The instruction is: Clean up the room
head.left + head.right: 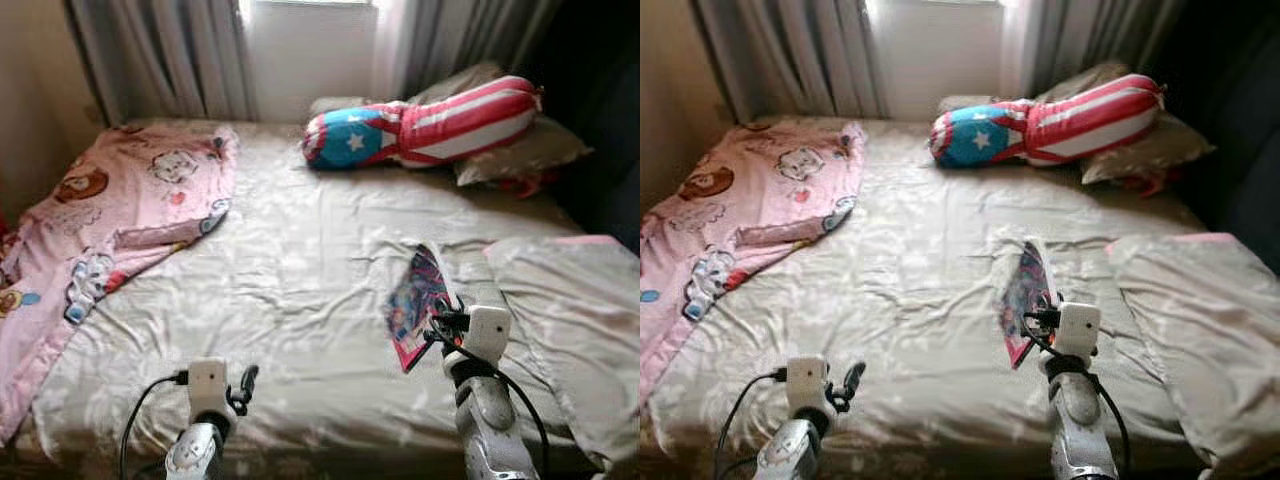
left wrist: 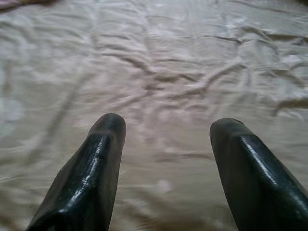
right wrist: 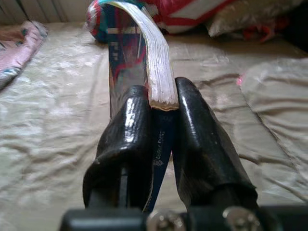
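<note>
So the robot's facing a bed [image 1: 300, 270] with a wrinkly cream sheet. The right gripper [image 3: 161, 113] has a thin, colourful book [image 1: 418, 300] pinched between its two black fingers — the jaws are pressed in on the book's lower edge, with the white page block squeezed between them and the cover curving up and away over the sheet. From the head camera the book sits right in front of the right arm, standing up on edge over the right-middle part of the bed, just beside a cream pillow [image 1: 570, 320] that lies at the right edge.

The left gripper [image 2: 166, 132] hovers low over bare sheet near the foot of the bed — jaws spread wide, nothing between them.

Other stuff on the bed: a pink cartoon-print blanket [image 1: 120, 220] is bunched on the left side and spills over that edge. Up at the head end there's a long bolster [image 1: 420, 125] with red and white stripes and a blue end with a white star, lying on a greyish pillow [image 1: 525, 150]. Grey curtains [image 1: 170, 50] hang behind, with bright window light between them.
</note>
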You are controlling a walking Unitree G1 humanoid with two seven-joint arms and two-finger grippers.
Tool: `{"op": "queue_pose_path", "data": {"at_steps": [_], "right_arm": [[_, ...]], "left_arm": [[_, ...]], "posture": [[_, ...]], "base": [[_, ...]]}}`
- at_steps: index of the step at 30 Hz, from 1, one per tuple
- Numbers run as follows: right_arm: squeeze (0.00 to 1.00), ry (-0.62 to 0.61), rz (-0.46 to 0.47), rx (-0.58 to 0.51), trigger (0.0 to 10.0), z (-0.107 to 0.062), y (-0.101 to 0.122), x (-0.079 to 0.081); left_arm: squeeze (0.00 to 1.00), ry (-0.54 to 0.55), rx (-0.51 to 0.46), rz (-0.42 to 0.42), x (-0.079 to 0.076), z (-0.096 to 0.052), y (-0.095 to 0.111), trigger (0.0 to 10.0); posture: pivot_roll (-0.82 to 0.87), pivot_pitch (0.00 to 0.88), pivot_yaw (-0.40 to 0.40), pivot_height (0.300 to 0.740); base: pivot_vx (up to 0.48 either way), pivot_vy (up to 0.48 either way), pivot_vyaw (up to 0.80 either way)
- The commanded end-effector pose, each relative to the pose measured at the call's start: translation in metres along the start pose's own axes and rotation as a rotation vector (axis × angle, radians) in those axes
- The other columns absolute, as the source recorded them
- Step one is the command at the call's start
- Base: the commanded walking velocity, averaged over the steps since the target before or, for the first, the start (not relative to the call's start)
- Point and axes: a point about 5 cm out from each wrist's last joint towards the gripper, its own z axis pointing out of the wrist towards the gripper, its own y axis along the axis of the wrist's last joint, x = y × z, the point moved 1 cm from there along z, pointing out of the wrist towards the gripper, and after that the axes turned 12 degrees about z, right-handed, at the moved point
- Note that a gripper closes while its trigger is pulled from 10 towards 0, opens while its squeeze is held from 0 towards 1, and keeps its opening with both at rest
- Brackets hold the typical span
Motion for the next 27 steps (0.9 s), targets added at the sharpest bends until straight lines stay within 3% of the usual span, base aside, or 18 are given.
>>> {"op": "queue_pose_path", "data": {"at_steps": [1,9,27], "right_arm": [[0.00,-0.007,-0.007,-0.062,10.0,0.0035,0.0143,-0.0051],[0.00,-0.007,-0.006,-0.061,10.0,0.0034,0.0138,-0.0048],[0.00,-0.029,-0.011,-0.062,10.0,0.0038,0.0134,-0.0082]], "left_arm": [[0.00,-0.019,0.014,-0.012,-0.0061,-0.0018,-0.0039,10.0],[0.00,-0.011,0.004,-0.020,-0.0023,-0.0029,-0.0035,10.0],[0.00,-0.056,-0.007,-0.023,-0.0102,-0.0034,-0.0031,10.0]], "posture": [[-0.05,0.000,-0.040,0.707],[-0.05,0.000,-0.038,0.707],[-0.05,0.000,-0.041,0.707]], "base": [[0.000,0.000,0.00],[0.000,0.000,0.00],[0.000,0.000,0.00]]}}
